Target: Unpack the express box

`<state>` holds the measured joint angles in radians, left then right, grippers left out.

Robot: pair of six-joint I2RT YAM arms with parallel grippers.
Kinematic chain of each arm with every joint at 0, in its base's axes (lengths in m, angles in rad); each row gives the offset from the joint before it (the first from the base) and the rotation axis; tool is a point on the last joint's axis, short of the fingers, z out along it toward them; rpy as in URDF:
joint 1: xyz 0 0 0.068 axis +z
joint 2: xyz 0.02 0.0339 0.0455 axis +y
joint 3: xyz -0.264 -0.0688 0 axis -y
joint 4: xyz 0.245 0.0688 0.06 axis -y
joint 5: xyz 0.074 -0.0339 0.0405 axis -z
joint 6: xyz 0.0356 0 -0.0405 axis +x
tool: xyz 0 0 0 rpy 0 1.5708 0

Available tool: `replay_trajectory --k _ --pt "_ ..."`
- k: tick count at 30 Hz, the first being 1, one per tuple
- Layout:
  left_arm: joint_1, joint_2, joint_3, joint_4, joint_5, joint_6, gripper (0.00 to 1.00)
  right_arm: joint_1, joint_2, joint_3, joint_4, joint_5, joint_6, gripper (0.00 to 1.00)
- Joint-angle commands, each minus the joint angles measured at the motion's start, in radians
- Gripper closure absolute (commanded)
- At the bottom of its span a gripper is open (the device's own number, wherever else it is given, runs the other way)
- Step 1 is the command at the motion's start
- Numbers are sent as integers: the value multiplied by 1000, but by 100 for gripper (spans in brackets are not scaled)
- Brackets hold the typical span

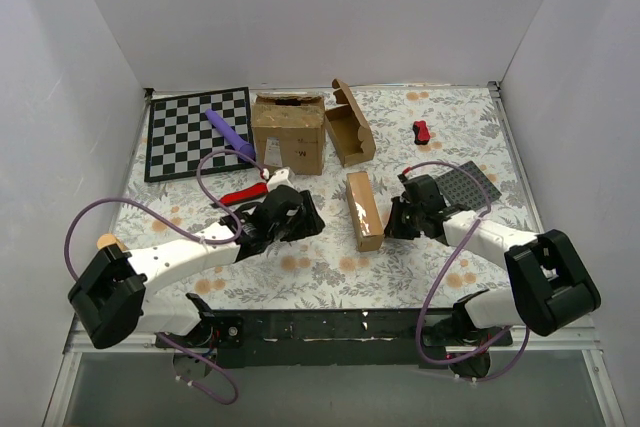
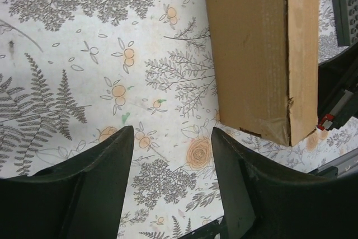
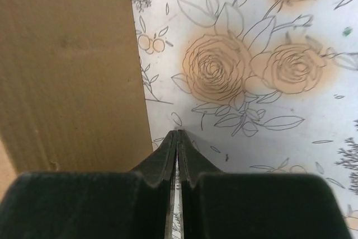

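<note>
The express box (image 1: 365, 209) is a small flat brown cardboard mailer, lying closed on the floral table cloth between my two grippers. My left gripper (image 1: 312, 219) is open and empty, low over the cloth just left of the box. In the left wrist view the box (image 2: 251, 54) lies ahead and to the right of the open gripper (image 2: 172, 155). My right gripper (image 1: 390, 221) is shut and empty, its tips down at the cloth beside the box's right side. In the right wrist view the box (image 3: 67, 65) is just left of the shut gripper (image 3: 177, 134).
A large brown carton (image 1: 290, 132) and another small mailer with its lid open (image 1: 350, 129) stand behind. A chessboard (image 1: 198, 132) with a purple object (image 1: 230, 132) is at back left. A red-handled tool (image 1: 245, 193), a small red item (image 1: 422, 131) and a grey pad (image 1: 470, 185) lie around.
</note>
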<state>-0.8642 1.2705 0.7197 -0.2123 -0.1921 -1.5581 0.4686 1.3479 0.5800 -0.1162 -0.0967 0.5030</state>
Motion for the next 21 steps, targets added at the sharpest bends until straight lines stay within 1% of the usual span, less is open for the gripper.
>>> replay_trajectory --k 1,6,9,14,16,17,18,19,21 --pt "-4 -46 -20 -61 -53 -16 43 36 -29 -43 104 -47 51 92" --pt "-4 -97 -20 -134 -125 -36 43 85 -16 -45 191 -84 88 92" --pt "-4 -134 -9 -197 -176 -57 44 114 32 -25 240 -112 112 92" --pt "-2 -175 6 -340 -274 -144 42 172 115 20 328 -150 157 92" --pt "-1 -180 18 -401 -318 -171 37 191 163 55 349 -162 170 92" --pt "5 -178 24 -421 -326 -203 29 196 175 70 352 -169 172 92" --pt "10 -177 35 -443 -337 -221 20 196 187 83 348 -169 172 92" --pt "16 -175 41 -487 -352 -246 4 197 191 99 339 -164 166 92" --pt "54 -172 47 -513 -349 -272 2 196 166 101 297 -129 151 92"
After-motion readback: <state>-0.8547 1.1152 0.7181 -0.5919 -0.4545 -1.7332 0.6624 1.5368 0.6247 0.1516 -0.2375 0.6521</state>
